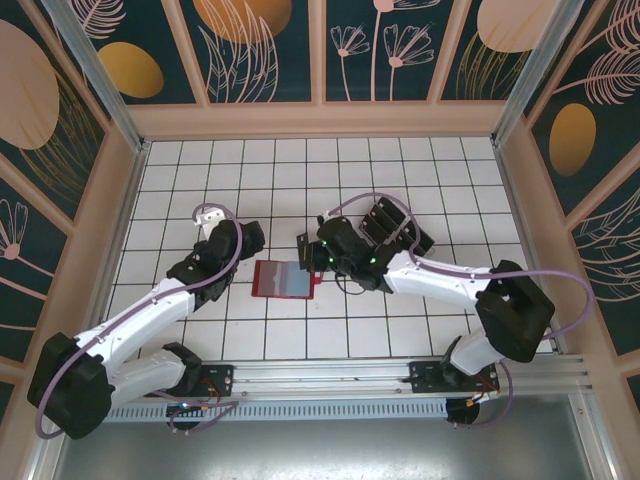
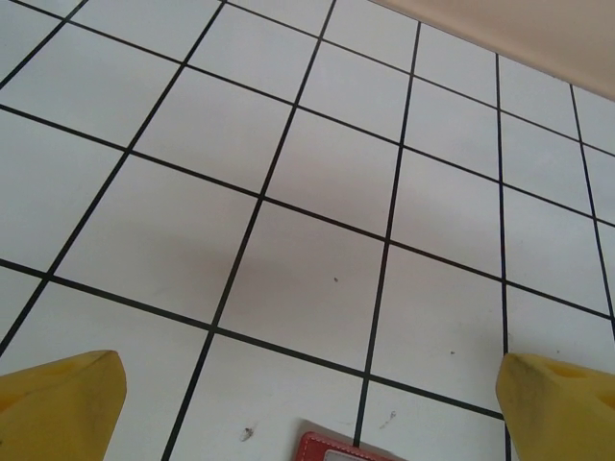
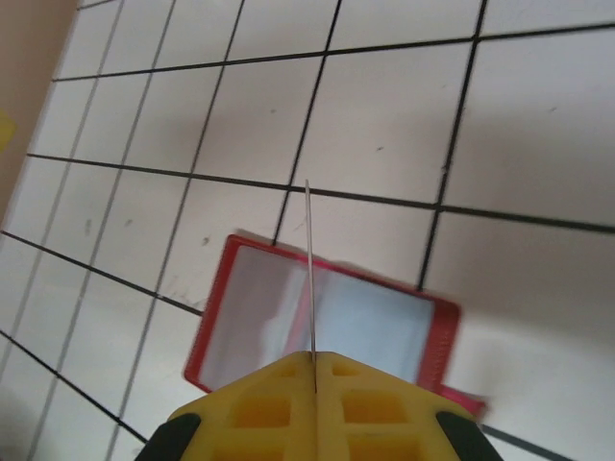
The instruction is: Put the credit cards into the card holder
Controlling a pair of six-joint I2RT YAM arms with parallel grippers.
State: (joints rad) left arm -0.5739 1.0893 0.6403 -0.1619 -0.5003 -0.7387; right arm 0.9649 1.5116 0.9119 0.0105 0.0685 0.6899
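So the red card holder [image 1: 284,280] is lying flat and open on the white tiled worktop [image 1: 400,180], pretty much in the middle, clear pockets facing up. In the top view it sits between the two arms.

The right gripper [image 3: 314,357] is clenched on a credit card [image 3: 310,259]. From its wrist cam you see the card dead edge-on, just a thin pale line sticking straight out from between the yellow fingers [image 3: 259,403], which are pressed together on it. That line runs right across the open holder, roughly over its middle, and its far end pokes out past the holder's far edge. So the gripper is hanging just above the near side of the holder with the card out over it. I honestly can't tell whether the card is touching the pockets or just floating above them.

The left gripper [image 2: 309,384] is wide open, nothing in it. Its two yellow fingertips [image 2: 58,403] sit in the bottom corners of the wrist view, with bare tiles between them. Just one red corner of the holder peeks in at the bottom edge, so the holder is close beside this gripper, not between its fingers.
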